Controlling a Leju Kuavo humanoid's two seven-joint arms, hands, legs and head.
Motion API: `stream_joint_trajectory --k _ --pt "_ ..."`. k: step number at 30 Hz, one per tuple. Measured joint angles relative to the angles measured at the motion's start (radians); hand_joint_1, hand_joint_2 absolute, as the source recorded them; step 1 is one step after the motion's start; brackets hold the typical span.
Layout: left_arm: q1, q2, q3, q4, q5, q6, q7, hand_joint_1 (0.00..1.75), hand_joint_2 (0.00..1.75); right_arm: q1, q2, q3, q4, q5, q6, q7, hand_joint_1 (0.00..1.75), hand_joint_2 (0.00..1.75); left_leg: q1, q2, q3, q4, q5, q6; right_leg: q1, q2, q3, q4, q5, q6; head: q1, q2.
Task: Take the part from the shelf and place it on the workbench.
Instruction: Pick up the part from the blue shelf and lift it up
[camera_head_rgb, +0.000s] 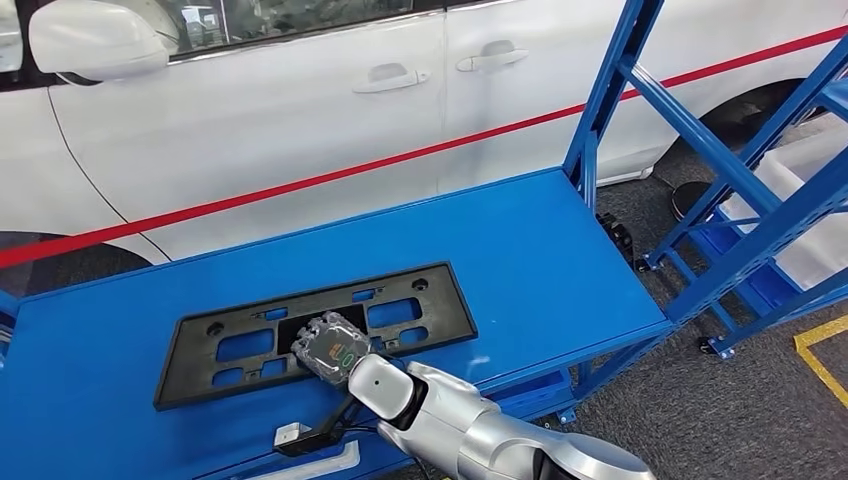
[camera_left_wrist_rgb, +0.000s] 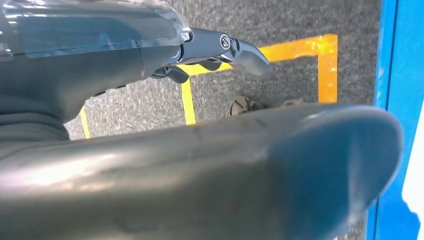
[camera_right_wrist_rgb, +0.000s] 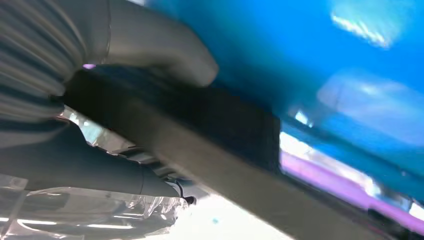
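Black part held above the blue surface, gripped at its near edge by the right hand.

Head view: the part (camera_head_rgb: 315, 330), a long black plate with cut-outs, is held above the blue surface (camera_head_rgb: 520, 250); the right hand (camera_head_rgb: 330, 348) rests on its near edge. A white car (camera_head_rgb: 300, 110) stands behind, a blue shelf frame (camera_head_rgb: 740, 190) to the right. Left wrist view: the left hand (camera_left_wrist_rgb: 200, 52) hangs over grey floor with yellow tape (camera_left_wrist_rgb: 300, 47), fingers partly curled, nothing in them. Right wrist view: the thumb (camera_right_wrist_rgb: 160, 50) and the fingers clamp the part's edge (camera_right_wrist_rgb: 215, 125) between them.
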Motion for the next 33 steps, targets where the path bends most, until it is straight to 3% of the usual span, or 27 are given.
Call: stream_joint_trajectory --k 3,4,5,6,8,10,13,15,18,19,20,21,24,26,28,30,31,33 --pt "0.000 0.001 0.002 0.000 0.000 0.000 -0.002 0.00 0.00 0.001 -0.002 0.000 0.000 -0.001 -0.002 -0.002 1.75 1.75 0.001 0.003 -0.003 -0.002 0.002 0.007 -0.005 0.000 -0.089 0.182 -0.092 0.011 0.002 0.000" --pt "0.001 0.001 0.003 0.000 0.000 0.000 -0.002 0.00 0.00 0.001 -0.002 0.000 0.001 -0.002 -0.004 -0.002 1.75 1.75 0.001 0.003 -0.003 -0.002 0.002 0.007 -0.006 -0.001 -0.115 0.233 -0.106 0.014 0.002 0.000" --pt "0.001 0.001 0.003 0.000 0.000 -0.001 -0.003 0.00 0.00 0.002 -0.003 0.000 0.001 -0.003 -0.006 -0.002 1.75 1.75 0.001 0.002 -0.003 -0.001 0.001 0.007 -0.008 -0.001 -0.127 0.252 -0.101 0.015 0.002 0.000" --pt "0.001 0.001 0.003 0.000 0.000 -0.002 -0.005 0.00 0.00 0.002 -0.003 0.001 0.000 -0.005 -0.008 -0.003 1.75 1.75 0.001 0.001 -0.002 0.000 0.000 0.006 -0.010 -0.001 -0.118 0.231 -0.077 0.015 0.002 0.000" --pt "0.000 0.000 0.004 0.000 0.000 -0.007 -0.010 0.00 0.00 0.001 -0.003 0.001 0.000 -0.010 -0.009 -0.004 1.75 1.75 0.001 -0.003 0.001 0.004 -0.005 0.001 -0.012 -0.002 -0.058 0.100 -0.005 0.010 0.003 0.000" --pt "-0.001 0.000 0.004 0.000 0.000 -0.012 -0.016 0.00 0.00 -0.001 -0.003 0.001 0.000 -0.016 -0.009 -0.005 1.75 1.75 -0.002 -0.007 -0.001 0.010 -0.010 -0.009 -0.009 -0.002 -0.011 -0.005 0.031 0.001 0.002 0.000" --pt "-0.002 0.001 0.005 0.000 0.000 -0.019 -0.026 0.00 0.00 -0.002 -0.002 0.001 -0.001 -0.025 -0.013 -0.006 1.75 1.75 -0.002 -0.008 -0.004 0.010 -0.013 -0.026 -0.004 -0.001 -0.005 -0.026 0.030 -0.013 0.001 0.000" --pt "-0.002 0.002 0.005 0.000 0.000 -0.023 -0.030 0.00 0.00 -0.003 -0.002 0.001 0.001 -0.027 -0.025 -0.009 1.75 1.75 0.001 -0.007 -0.013 0.037 -0.035 -0.036 -0.007 -0.003 0.000 -0.034 0.033 -0.026 0.001 0.000" --pt "-0.002 0.003 0.005 0.000 0.000 -0.026 -0.032 0.00 0.00 0.000 -0.003 0.001 0.010 -0.028 -0.049 -0.017 1.75 1.75 0.004 -0.006 -0.091 0.211 -0.124 -0.044 -0.007 -0.007 0.002 -0.038 0.035 -0.036 -0.001 0.000" --pt "0.000 0.003 0.005 0.000 0.000 -0.026 -0.032 0.00 0.00 0.001 -0.003 0.001 0.014 -0.029 -0.056 -0.022 1.75 1.75 0.004 -0.006 -0.120 0.269 -0.144 -0.047 -0.006 -0.007 0.001 -0.037 0.034 -0.036 -0.001 0.000" --pt "0.001 0.003 0.005 0.000 0.000 -0.026 -0.032 0.00 0.00 0.003 -0.004 0.001 0.017 -0.030 -0.062 -0.025 1.75 1.75 0.005 -0.006 -0.135 0.298 -0.145 -0.048 -0.005 -0.006 0.001 -0.037 0.034 -0.037 -0.001 0.000" --pt "0.002 0.003 0.005 0.000 0.000 -0.026 -0.031 0.00 0.00 0.003 -0.004 0.000 0.019 -0.032 -0.069 -0.027 1.75 1.75 0.005 -0.006 -0.131 0.287 -0.127 -0.049 -0.005 -0.005 0.003 -0.036 0.033 -0.036 -0.001 0.000" --pt "0.001 0.006 0.008 0.000 0.000 -0.026 -0.027 0.00 0.00 0.002 -0.004 -0.010 0.022 -0.045 -0.097 -0.033 1.75 1.75 0.005 -0.004 -0.043 0.094 -0.029 -0.044 -0.003 -0.002 0.006 -0.031 0.028 -0.030 -0.001 0.000" --pt "-0.001 0.006 0.010 0.000 0.000 -0.026 -0.024 0.00 0.00 0.000 -0.005 -0.023 0.024 -0.055 -0.120 -0.036 1.75 1.75 0.002 -0.005 -0.014 0.025 -0.013 -0.034 0.001 0.000 0.002 -0.027 0.028 -0.021 0.000 0.000" --pt "0.000 0.005 0.011 0.000 0.000 -0.026 -0.023 0.00 0.00 -0.004 -0.009 -0.039 0.026 -0.062 -0.143 -0.034 1.75 1.75 0.000 -0.006 -0.016 0.022 -0.012 -0.020 0.002 0.001 -0.002 -0.027 0.031 -0.010 0.001 0.000" --pt "0.000 0.004 0.011 0.000 0.000 -0.026 -0.023 0.00 0.00 -0.012 -0.015 -0.055 0.026 -0.058 -0.165 -0.023 1.75 1.75 0.003 -0.005 -0.018 0.019 -0.006 -0.007 0.000 0.001 -0.011 -0.008 0.016 0.001 0.001 0.000" --pt "0.000 0.003 0.011 0.000 0.000 -0.026 -0.023 0.00 0.00 -0.018 -0.019 -0.063 0.026 -0.053 -0.176 -0.016 1.75 1.75 0.005 -0.004 -0.019 0.016 -0.003 -0.001 -0.001 0.001 -0.028 0.027 -0.007 0.006 0.002 0.000" --pt "0.000 0.002 0.011 0.000 0.000 -0.026 -0.022 0.00 0.00 -0.031 -0.026 -0.075 0.026 -0.039 -0.196 -0.004 1.75 1.75 0.004 -0.003 -0.022 0.017 -0.001 0.006 -0.003 0.000 -0.088 0.150 -0.071 0.012 0.003 0.000"
